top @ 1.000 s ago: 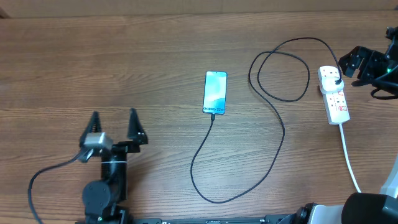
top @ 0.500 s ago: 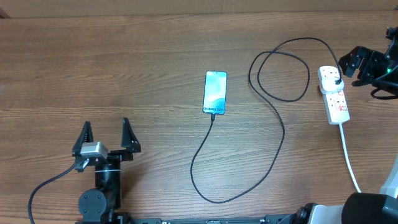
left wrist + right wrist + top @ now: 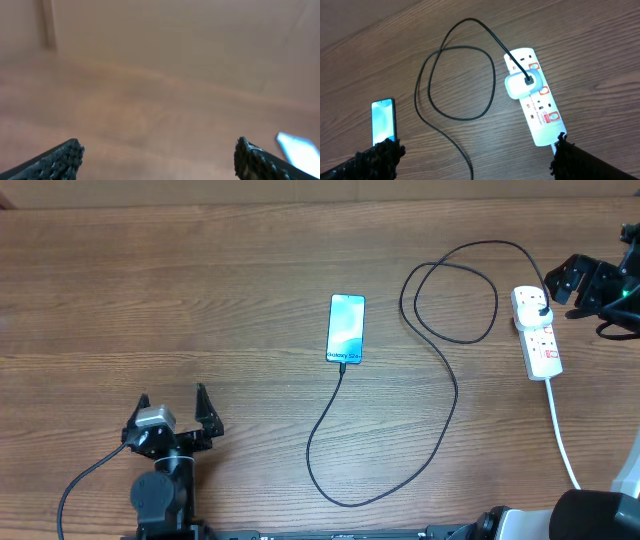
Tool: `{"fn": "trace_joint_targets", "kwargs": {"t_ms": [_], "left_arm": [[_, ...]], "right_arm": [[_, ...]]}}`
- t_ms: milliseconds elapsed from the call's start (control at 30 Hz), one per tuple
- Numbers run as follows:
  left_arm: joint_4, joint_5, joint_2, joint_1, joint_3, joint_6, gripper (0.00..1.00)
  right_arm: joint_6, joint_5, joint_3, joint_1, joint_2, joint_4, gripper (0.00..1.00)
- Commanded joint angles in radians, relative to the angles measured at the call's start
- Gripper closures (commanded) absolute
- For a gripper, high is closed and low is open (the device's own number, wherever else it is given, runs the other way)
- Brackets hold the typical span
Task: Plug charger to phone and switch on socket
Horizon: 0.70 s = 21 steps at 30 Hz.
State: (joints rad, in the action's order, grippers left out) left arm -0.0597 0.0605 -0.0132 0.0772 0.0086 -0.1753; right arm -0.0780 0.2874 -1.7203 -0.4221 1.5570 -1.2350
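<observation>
phone (image 3: 346,328) well apart from left claw (image 3: 172,394), wide; socket (image 3: 540,340) near right claw (image 3: 476,142), wide.

We find the phone (image 3: 346,328) at the middle of the desk (image 3: 200,280). The charger (image 3: 456,385) leaves its near end, bows toward the near edge, climbs rightward and loops between phone and socket (image 3: 540,338). The socket lies by the right edge, the charger's other end plugged into its middle outlet, its cord (image 3: 561,430) trailing toward the near right corner. The left gripper (image 3: 173,394) is by the near edge, left of the phone.
</observation>
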Motion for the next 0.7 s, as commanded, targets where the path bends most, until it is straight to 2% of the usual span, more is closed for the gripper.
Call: {"fn": "trace_joint_targets", "kwargs": {"t_ms": [0,100,300,400,500,667], "left_arm": [[-0.02,-0.063,0.01,0.02,-0.004,0.131,0.0],[-0.021,-0.081,0.01,0.021,-0.003,0.203,0.0],[-0.022,-0.084,0.01,0.021,-0.003,0.209,0.0],[-0.022,-0.084,0.01,0.021,-0.003,0.189,0.0],[-0.018,-0.08,0.01,0.021,-0.003,0.116,0.0],[-0.018,-0.079,0.011,0.022,-0.003,0.116,0.0]], "right_arm": [[0.003,-0.003,-0.002,0.002,-0.002,0.002,0.0],[0.003,-0.003,-0.002,0.002,-0.002,0.002,0.0],[0.003,-0.003,-0.002,0.002,-0.002,0.002,0.0],[0.003,-0.003,-0.002,0.002,-0.002,0.002,0.0],[0.003,-0.003,-0.002,0.002,-0.002,0.002,0.0],[0.003,-0.003,-0.002,0.002,-0.002,0.002,0.0]]}}
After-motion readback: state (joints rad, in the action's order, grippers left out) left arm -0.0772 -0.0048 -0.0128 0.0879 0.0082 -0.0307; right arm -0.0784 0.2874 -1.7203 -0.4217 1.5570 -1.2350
